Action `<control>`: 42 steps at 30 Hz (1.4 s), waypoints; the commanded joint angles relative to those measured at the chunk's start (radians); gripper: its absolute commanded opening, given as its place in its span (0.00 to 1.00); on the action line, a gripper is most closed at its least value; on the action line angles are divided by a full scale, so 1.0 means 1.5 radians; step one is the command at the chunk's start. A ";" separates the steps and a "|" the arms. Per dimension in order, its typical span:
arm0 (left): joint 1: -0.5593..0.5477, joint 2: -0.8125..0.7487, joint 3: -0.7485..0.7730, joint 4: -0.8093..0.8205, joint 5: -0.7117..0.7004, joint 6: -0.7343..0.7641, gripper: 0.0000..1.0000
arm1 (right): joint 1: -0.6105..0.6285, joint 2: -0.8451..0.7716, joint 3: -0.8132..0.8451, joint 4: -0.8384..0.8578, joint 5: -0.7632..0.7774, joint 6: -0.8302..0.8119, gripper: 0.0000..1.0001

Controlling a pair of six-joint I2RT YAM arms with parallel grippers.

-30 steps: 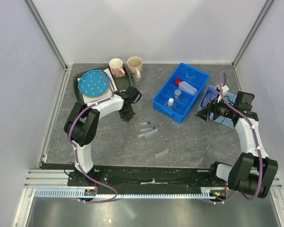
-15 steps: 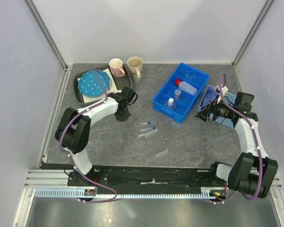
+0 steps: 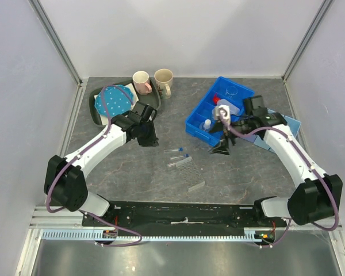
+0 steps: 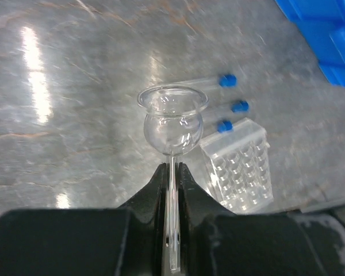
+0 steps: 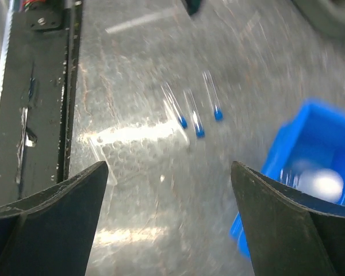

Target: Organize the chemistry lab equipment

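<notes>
My left gripper (image 3: 148, 140) (image 4: 171, 168) is shut on the thin stem of a clear glass funnel (image 4: 172, 118) with a round bulb, held above the table left of three blue-capped clear tubes (image 3: 178, 156) (image 4: 239, 106) (image 5: 196, 121). The clear tube rack (image 3: 191, 175) (image 4: 241, 167) (image 5: 112, 149) lies just near of the tubes. My right gripper (image 3: 220, 148) (image 5: 169, 167) is open and empty, above the table in front of the blue bin (image 3: 191, 122) (image 5: 310, 155). The bin holds the red-capped squeeze bottle (image 3: 226, 105) and a clear beaker (image 3: 232, 89). The glasses and brush do not show.
A pink mug (image 3: 141, 82) and a beige mug (image 3: 164, 79) stand at the back. A blue dotted plate (image 3: 114, 100) sits on a grey tray at back left. A pale blue tray (image 3: 288, 125) lies under my right arm. The arms' base rail (image 3: 184, 213) runs along the near edge.
My right gripper has swung left from the right edge to just in front of the blue bin. My left arm's elbow has swung down-left; its gripper stays shut near the tubes.
</notes>
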 commanded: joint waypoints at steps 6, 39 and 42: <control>0.001 -0.021 0.007 0.000 0.289 0.109 0.06 | 0.337 0.092 0.235 -0.150 0.169 -0.247 0.97; -0.030 -0.070 -0.039 0.027 0.525 0.174 0.07 | 0.672 0.280 0.374 -0.180 0.546 -0.447 0.48; -0.030 -0.072 -0.043 0.028 0.526 0.176 0.07 | 0.676 0.283 0.378 -0.181 0.550 -0.454 0.39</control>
